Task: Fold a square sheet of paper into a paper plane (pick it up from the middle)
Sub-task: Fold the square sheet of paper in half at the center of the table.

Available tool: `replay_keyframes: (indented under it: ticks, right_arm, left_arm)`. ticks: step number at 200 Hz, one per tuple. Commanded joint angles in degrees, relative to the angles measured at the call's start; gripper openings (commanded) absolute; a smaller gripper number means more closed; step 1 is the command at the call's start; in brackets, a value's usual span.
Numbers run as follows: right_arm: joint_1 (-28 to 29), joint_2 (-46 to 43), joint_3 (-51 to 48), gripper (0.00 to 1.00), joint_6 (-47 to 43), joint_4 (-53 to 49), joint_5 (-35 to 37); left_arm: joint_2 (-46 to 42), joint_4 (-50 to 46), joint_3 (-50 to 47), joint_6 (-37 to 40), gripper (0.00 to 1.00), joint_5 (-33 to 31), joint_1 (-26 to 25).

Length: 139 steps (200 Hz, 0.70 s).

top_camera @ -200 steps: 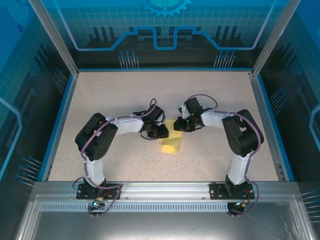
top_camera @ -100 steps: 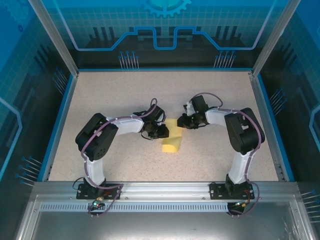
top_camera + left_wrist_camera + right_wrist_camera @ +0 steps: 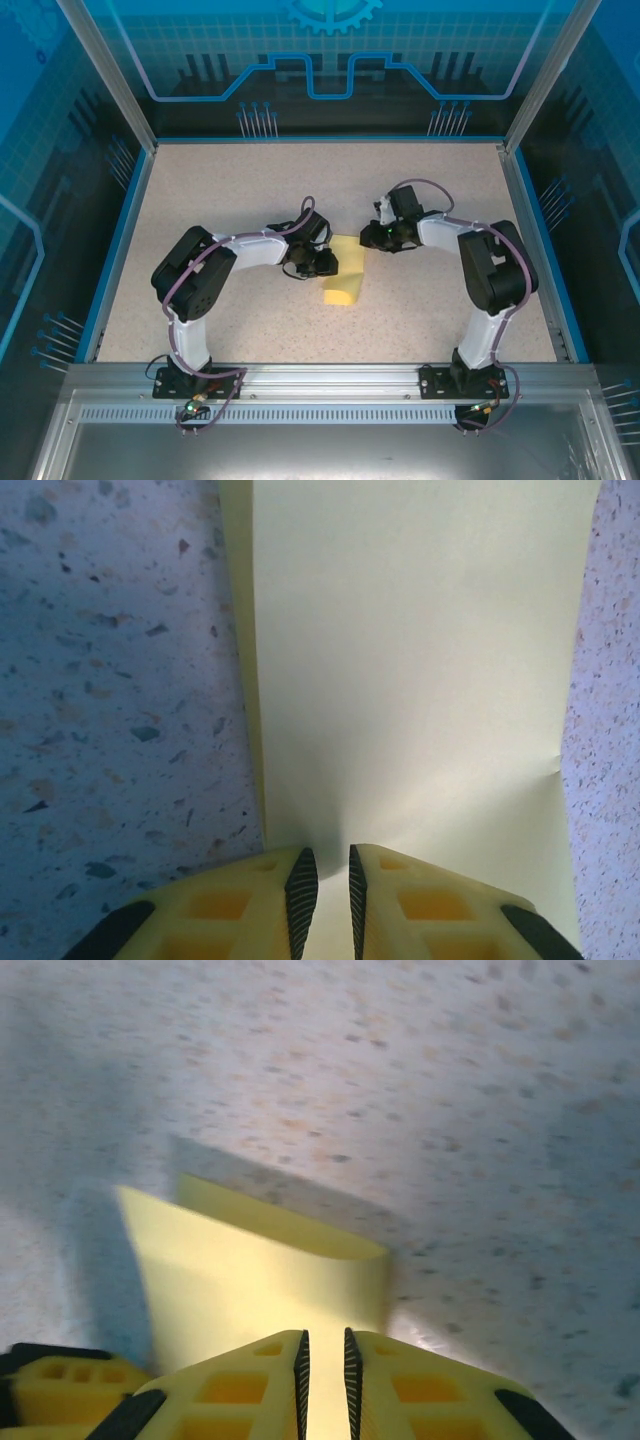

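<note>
- No text, label, brand or number can be read in any view
- The only sign-like mark is a gear emblem (image 3: 333,12) at 12 o'clock on the blue back panel (image 3: 330,60), drawn among circuit-style lines, with no letters
- The square sheet of paper (image 3: 410,660) shows a plain pale-yellow face with no print
- The speckled tabletop (image 3: 230,190) carries no lettering
</note>
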Motion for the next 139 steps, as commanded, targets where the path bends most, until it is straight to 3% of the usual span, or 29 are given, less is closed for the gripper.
replay_keyframes:
  ticks: [1,58,139]
  right_arm:
    - [2.8,-1.7,0.4,0.19,1.4,0.7,0.2]
    - [3.5,6.6,4.5,0.19,1.1,2.3,0.4]
    - [-0.5,9.6,4.8,0.18,-0.5,1.3,3.6]
  left_arm:
    - [4.7,-7.9,-1.9,2.3,0.23,-7.0,0.1]
    - [4.6,-8.3,-1.9,2.7,0.23,-7.1,0.1]
    - [4.5,-7.4,-3.8,2.7,0.23,-7.2,0.0]
